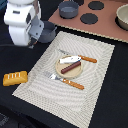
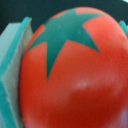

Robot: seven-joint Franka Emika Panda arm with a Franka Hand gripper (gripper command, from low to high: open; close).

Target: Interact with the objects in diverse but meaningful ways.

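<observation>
A: Where is the tomato (image 2: 70, 70)?

B: Right at the wrist. It fills the wrist view, red with a green star-shaped calyx, and a teal finger pad (image 2: 14, 75) lies against one side of it. A sliver of a second teal pad shows at the opposite edge. So the gripper (image 2: 70, 75) looks closed on the tomato, open only as wide as the tomato itself. In the exterior view the arm (image 1: 22, 22) hides the fingers and the tomato.

A: What would make this step go well?

B: It looks like a carry. The tomato is round and smooth, so it could roll between flat pads. The arm should keep the squeeze even, move without jerks, and pick a flat spot before letting go.

A: Where is there room?

B: The arm is over the dark table, off the far corner of the striped placemat (image 1: 95, 85), on the exterior view's left, just beside a grey pot (image 1: 47, 31). The round plate (image 1: 71, 69) at the mat's centre already holds the brown sausage (image 1: 72, 66) and a pale flat piece (image 1: 67, 59), with a knife (image 1: 82, 57) and a fork (image 1: 65, 81) close on either side. The bare stretch of mat toward the exterior view's right and near edge looks the most open.

A: Anything to avoid?

B: The yellow bread loaf (image 1: 15, 77) lies off the mat on the dark table (image 1: 107, 107), well apart from the plate. The toy stove board (image 1: 100, 25) with its second pot (image 1: 69, 8) borders the mat's far side, so the arm should not swing wide there.
</observation>
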